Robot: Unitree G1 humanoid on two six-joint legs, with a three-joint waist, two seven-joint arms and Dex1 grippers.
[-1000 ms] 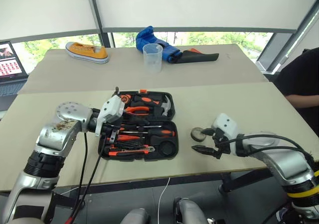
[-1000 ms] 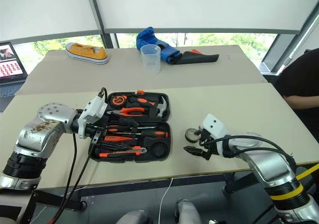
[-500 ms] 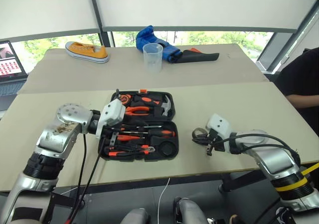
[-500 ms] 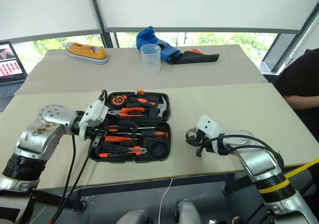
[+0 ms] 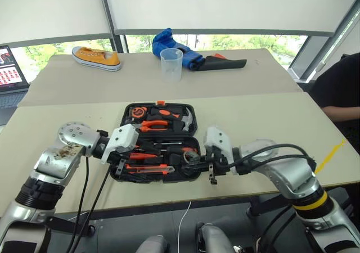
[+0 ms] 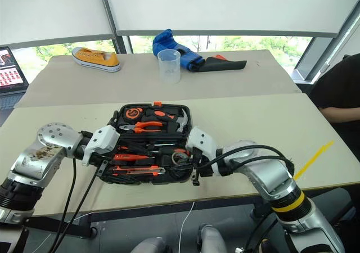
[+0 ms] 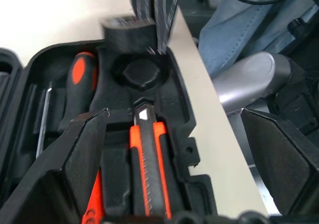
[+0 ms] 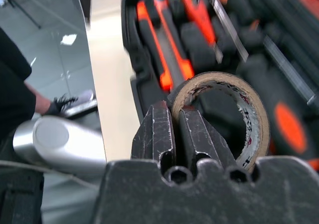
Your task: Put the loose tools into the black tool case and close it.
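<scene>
Left gripper [image 7: 169,149]: jaws spread wide, holding nothing, hovering over the near left part of the open tool case [image 5: 194,172]. Between and beyond its fingers lies the utility knife [image 7: 148,169], seated in its recess; its long axis runs straight away from the jaws toward the round empty recess [image 7: 141,74] ahead of them.

Right gripper [image 8: 175,129]: jaws pinched narrow on the rim of the tape roll [image 8: 227,117], one finger inside the ring and one outside. The roll stands on edge beside the jaws, its open bore facing across them, over the case's near right corner.

Step in hand, as judged: carrying the tape roll to its seat. The next move calls for laying the roll flat, bore upward, centring it over the round recess, lowering, then releasing. Closing the lid remains undone.
</scene>
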